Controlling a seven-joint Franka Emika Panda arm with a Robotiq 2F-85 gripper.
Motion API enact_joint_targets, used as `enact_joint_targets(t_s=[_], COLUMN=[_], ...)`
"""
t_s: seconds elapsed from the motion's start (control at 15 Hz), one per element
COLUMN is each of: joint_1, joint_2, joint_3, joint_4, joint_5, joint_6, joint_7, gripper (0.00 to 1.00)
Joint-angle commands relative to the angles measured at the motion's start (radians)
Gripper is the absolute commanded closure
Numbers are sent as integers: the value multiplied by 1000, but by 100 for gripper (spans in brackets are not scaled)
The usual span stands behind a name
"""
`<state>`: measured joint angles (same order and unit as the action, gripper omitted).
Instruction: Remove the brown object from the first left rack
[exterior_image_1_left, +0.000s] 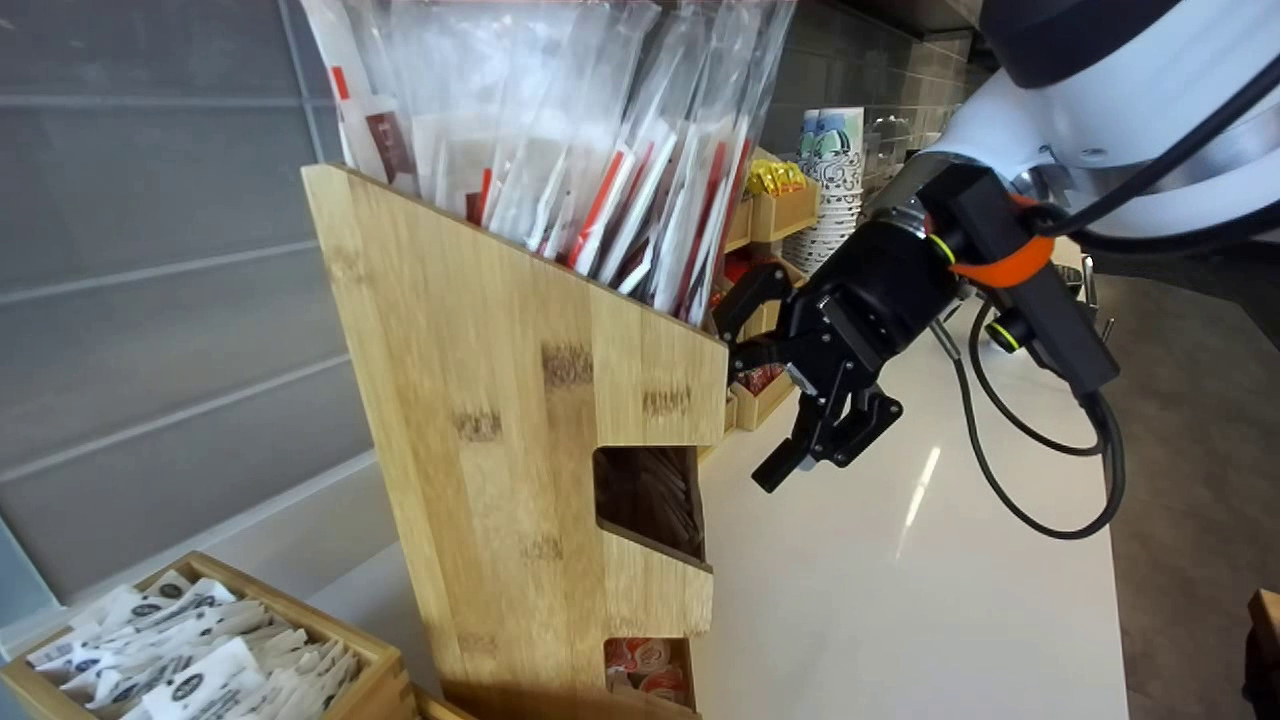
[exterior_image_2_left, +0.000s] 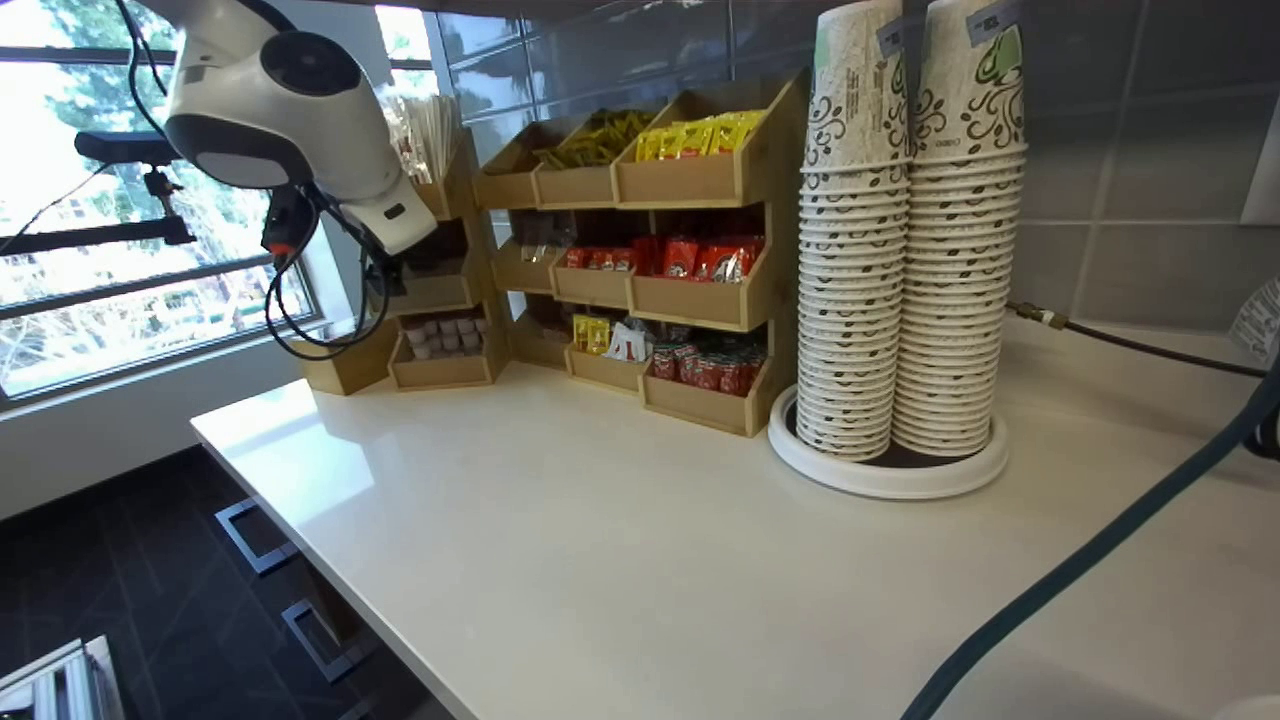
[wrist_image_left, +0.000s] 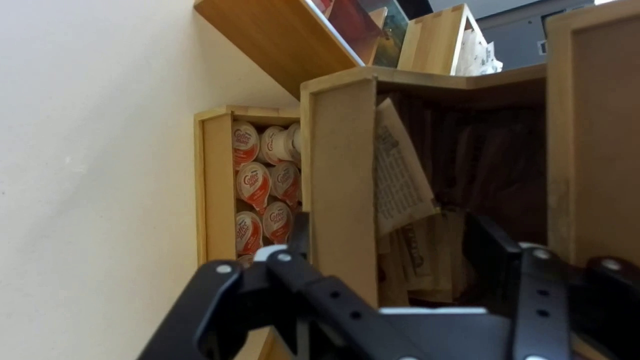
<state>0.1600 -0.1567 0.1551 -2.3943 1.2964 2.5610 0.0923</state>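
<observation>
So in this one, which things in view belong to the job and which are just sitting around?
Part of the job:
gripper, open
bamboo rack
brown packets in its middle compartment; which one is meant, I can't tell

Just around:
creamer cups, though in the same rack
long clear-wrapped items, also in it
white sachets
red packets
yellow packets
paper cups

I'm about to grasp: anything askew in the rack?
In the wrist view, one brown packet sits askew at the front of the rack's middle compartment, out of line with the shadowed packets behind. Below, one creamer cup seems tipped, its side showing.
</observation>
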Motion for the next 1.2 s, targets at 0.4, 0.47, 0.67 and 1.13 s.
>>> enact_joint_targets(t_s=[0.4,0.47,0.67,1.13], joint_1=[-2,-3,-5,-10], joint_2=[41,43,49,52], joint_3=[-4,-3,-3,-2], joint_4=[37,38,37,44], joint_5=[162,174,206,230], joint_6=[-32,-36,-49,-68], joint_7=[-96,-102,-117,-132], gripper=[20,20,31,63])
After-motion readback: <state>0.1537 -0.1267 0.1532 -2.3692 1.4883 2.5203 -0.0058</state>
